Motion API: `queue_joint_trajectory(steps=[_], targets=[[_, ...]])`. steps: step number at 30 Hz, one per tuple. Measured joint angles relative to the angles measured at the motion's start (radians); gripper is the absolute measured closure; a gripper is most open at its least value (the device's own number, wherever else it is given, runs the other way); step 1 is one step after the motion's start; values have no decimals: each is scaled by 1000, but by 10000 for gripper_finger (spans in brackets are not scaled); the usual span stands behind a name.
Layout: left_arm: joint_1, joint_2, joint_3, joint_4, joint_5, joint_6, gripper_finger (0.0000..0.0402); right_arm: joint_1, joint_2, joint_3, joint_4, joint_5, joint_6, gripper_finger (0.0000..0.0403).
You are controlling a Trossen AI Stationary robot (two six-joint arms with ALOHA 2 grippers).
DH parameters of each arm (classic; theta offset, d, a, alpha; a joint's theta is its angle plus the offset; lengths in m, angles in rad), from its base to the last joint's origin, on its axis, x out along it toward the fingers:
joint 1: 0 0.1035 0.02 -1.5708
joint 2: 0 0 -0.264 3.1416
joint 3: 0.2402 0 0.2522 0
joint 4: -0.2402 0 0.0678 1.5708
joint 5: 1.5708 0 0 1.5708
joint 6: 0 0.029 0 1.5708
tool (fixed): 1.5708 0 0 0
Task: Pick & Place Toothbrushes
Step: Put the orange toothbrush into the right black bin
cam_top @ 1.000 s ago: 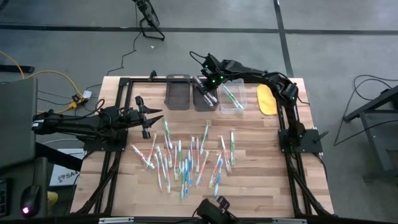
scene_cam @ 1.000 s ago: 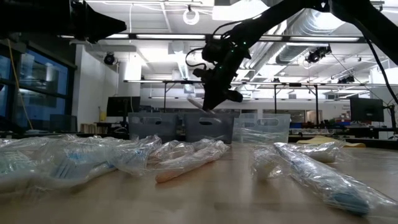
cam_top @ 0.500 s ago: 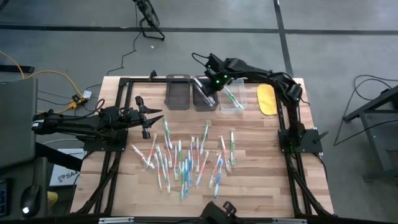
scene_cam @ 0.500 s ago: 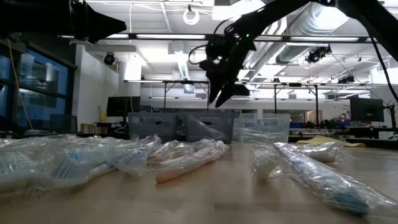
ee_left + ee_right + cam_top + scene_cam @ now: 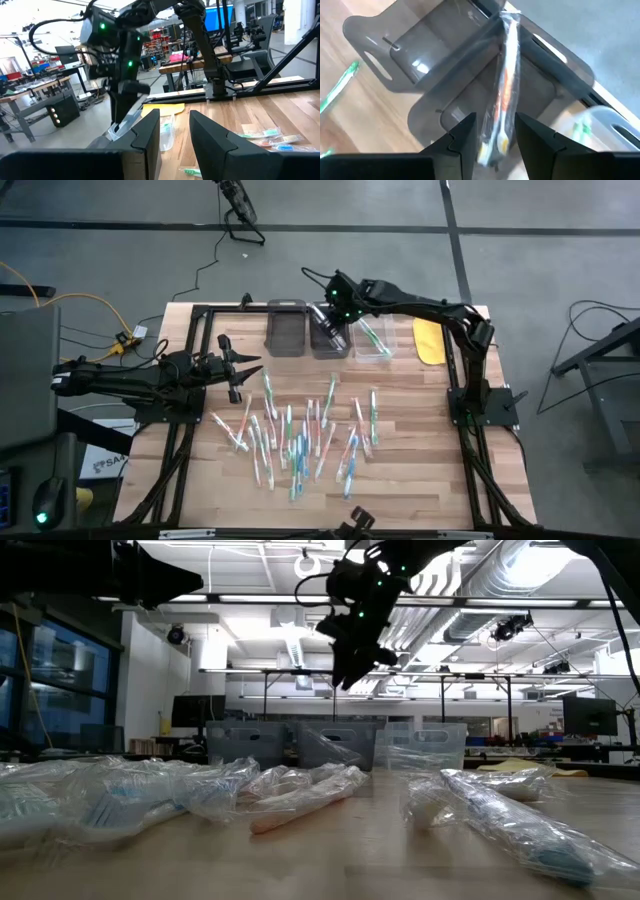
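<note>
The right gripper (image 5: pixel 333 323) hangs above the middle grey bin (image 5: pixel 328 337) at the far edge of the bench (image 5: pixel 420 470). Its jaws stand apart and hold nothing. Directly below them, in the right wrist view, a wrapped toothbrush (image 5: pixel 503 95) with an orange-red handle lies tilted in that bin, one end leaning up on the rim, its clear film crinkled and glossy. The bin is smoky translucent plastic with rounded corners and slotted handles. Beside it stand a second grey bin (image 5: pixel 285 328) and a clear bin (image 5: pixel 371 338) holding green-handled brushes. The remaining toothbrushes (image 5: pixel 300 435), thin sticks in white, green, blue and orange-red, lie scattered mid-bench on the pale wood planks. The left gripper (image 5: pixel 238 370) waits at the left side, jaws parted and empty.
</note>
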Motion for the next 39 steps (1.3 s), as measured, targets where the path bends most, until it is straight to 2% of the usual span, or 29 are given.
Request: queue_joint_trajectory(steps=[14, 28, 34, 39], targets=[[0, 0, 0, 0, -1, -1, 300, -39, 180, -7, 206, -26, -6, 278], [0, 0, 0, 0, -3, -1, 300, -92, 212, -5, 250, -37, 9, 278], [0, 1, 0, -3, -3, -1, 300, -103, 247, -7, 257, -119, 2, 278], [0, 0, 0, -7, -3, -1, 300, -103, 245, -5, 261, -116, -13, 278]])
